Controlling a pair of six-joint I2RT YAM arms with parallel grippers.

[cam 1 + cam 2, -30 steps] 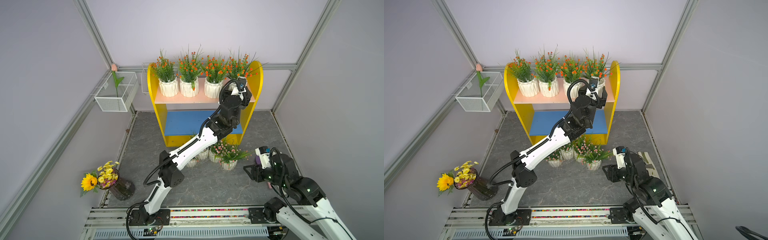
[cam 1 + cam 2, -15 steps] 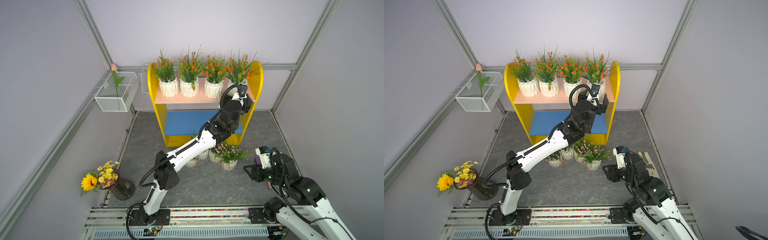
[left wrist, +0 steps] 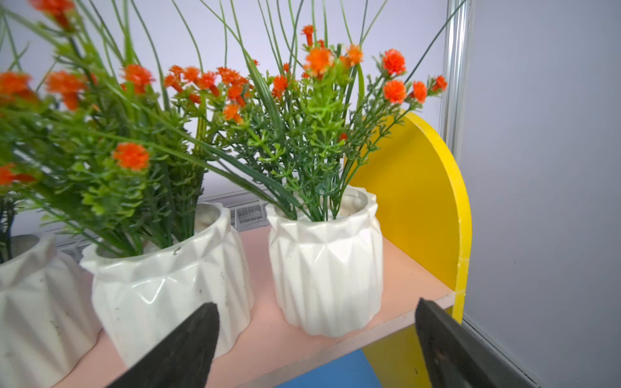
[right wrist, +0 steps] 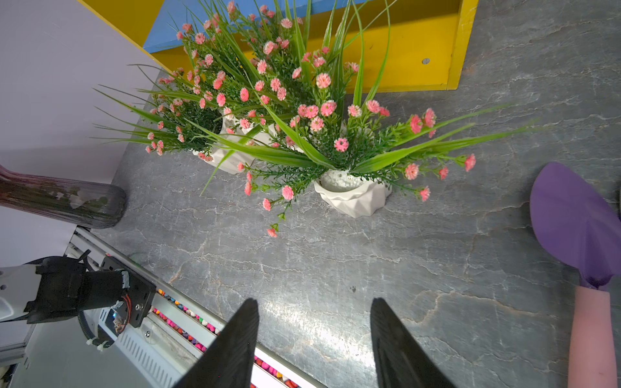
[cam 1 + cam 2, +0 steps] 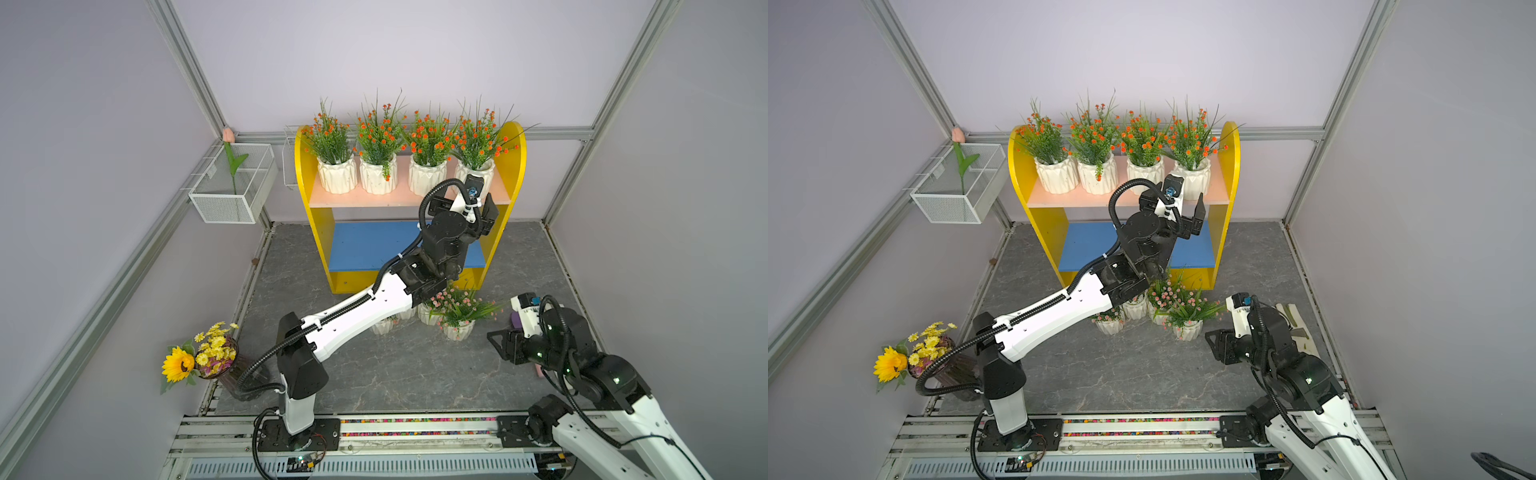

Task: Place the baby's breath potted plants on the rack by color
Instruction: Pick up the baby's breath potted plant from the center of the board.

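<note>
Four orange pots stand in a row on the pink upper board of the rack, so I judge that colour done. My left gripper sits just in front of the end pot, the one beside the yellow side panel. Its jaws are wide apart and clamped on nothing. The pot stands upright between them, clear of both as far as the wrist view shows.

The four pink pots are bunched on the floor just in front of the rack, and the blue lower board is bare. My right gripper hangs over the floor near them, jaws apart and empty.

My first worry is the way out. The end pot is close to the board's front edge, so if I back away crooked, a jaw could catch it or its neighbour and drag it off.

My left forearm also hangs right over the pink bunch, and dropping it carelessly would knock pots over.

The pink sprigs are tangled together, so lifting one pot may tip the next.

The long leaves may snag under the upper board when a pot slides onto the blue one.
</note>
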